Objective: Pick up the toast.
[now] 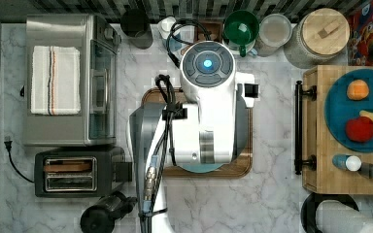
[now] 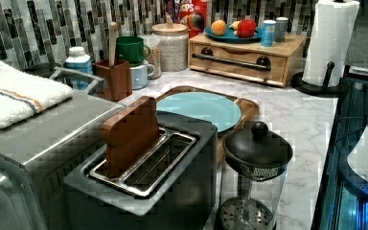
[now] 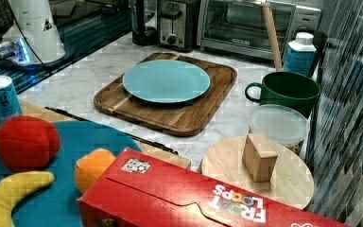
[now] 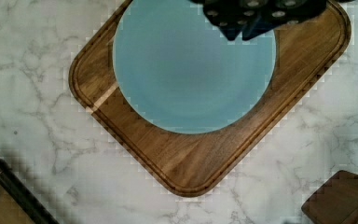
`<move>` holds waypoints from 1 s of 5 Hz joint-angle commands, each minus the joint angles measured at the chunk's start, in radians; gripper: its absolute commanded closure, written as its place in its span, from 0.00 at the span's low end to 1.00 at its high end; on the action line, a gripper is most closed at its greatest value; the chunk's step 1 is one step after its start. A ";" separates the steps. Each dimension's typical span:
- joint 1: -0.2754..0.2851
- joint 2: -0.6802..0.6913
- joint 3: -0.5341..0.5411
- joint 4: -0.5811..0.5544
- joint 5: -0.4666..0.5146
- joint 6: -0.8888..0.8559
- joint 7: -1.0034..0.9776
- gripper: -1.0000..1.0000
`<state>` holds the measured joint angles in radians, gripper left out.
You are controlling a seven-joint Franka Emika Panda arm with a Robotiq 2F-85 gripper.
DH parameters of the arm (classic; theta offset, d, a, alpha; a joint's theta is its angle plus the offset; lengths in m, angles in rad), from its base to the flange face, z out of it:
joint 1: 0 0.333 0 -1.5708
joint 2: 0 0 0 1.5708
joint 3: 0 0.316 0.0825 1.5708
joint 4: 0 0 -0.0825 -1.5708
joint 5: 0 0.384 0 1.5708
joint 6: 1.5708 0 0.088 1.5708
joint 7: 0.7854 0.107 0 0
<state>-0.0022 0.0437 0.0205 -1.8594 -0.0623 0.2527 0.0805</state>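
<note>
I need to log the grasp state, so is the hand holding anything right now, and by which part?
Nothing is held. The hand hangs above the blue plate with nothing in it, while the toast stands upright in the toaster slot.

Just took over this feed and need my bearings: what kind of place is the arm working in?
Most likely a kitchen counter, or a mock-up of one: a marble-look worktop with a toaster holding the toast, a toaster oven, and a blue plate on a wooden tray.
</note>
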 commanded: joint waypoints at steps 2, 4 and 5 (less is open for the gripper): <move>0.038 -0.033 0.030 -0.038 0.014 0.001 0.197 1.00; 0.109 -0.072 0.091 -0.054 0.024 -0.028 0.517 1.00; 0.125 -0.085 0.138 -0.051 0.048 -0.044 0.644 1.00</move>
<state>0.0538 0.0282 0.0811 -1.9639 -0.0612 0.2130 0.6104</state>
